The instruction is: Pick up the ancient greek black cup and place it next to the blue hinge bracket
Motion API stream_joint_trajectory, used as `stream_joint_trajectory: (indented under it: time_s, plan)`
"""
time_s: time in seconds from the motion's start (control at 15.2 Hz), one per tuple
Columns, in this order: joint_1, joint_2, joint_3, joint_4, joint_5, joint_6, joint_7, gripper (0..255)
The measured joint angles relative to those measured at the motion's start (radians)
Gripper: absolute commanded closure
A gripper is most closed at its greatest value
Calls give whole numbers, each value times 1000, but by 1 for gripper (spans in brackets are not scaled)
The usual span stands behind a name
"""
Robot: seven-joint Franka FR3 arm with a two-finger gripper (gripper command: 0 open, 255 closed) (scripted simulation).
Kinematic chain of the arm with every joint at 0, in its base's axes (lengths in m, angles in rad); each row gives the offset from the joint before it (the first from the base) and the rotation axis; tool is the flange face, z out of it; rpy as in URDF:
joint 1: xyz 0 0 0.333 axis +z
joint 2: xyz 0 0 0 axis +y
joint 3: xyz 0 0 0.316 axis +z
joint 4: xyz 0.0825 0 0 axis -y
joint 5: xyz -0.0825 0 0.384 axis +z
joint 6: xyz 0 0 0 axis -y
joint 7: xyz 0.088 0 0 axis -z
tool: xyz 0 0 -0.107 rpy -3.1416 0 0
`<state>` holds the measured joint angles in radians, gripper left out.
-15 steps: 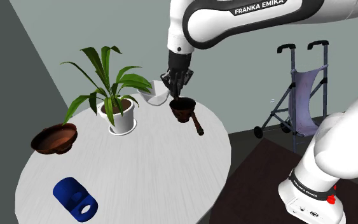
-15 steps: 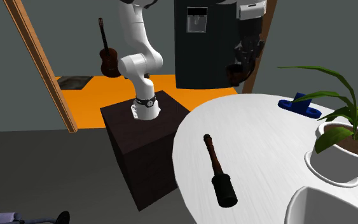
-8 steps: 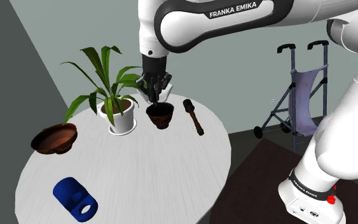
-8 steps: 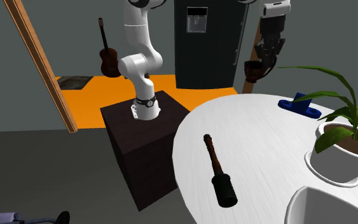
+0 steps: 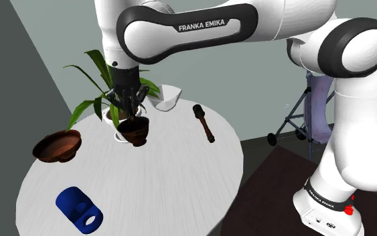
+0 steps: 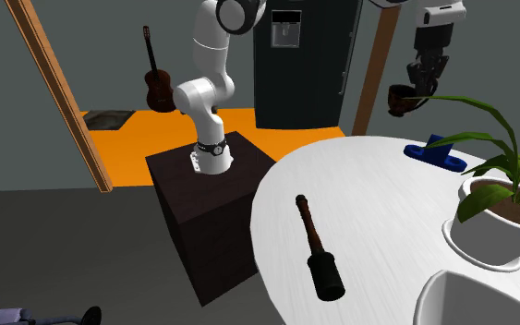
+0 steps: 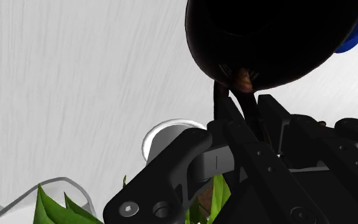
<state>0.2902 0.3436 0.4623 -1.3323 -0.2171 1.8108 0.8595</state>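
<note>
Shoulder view: hand (image 5: 132, 115) grips the dark cup (image 5: 134, 131) above the table (image 5: 180, 174), potted plant (image 5: 85, 109) close behind.

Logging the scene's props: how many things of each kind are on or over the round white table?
dark cup: 1
brown bowl: 1
blue bracket: 1
potted plant: 1
mallet: 1
white vessel: 1
Total: 6

Arm (image 5: 180, 27) arched over, claw (image 5: 134, 114) down, clasping cup (image 5: 134, 132).
</note>
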Motion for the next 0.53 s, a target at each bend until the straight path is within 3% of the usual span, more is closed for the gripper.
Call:
stream_joint_trajectory:
  time_s: [0.2, 0.53]
  plan:
    - [21, 34, 0, 22, -18, 7, 21, 255]
    - [12, 26, -2, -53, -17, 73, 29, 255]
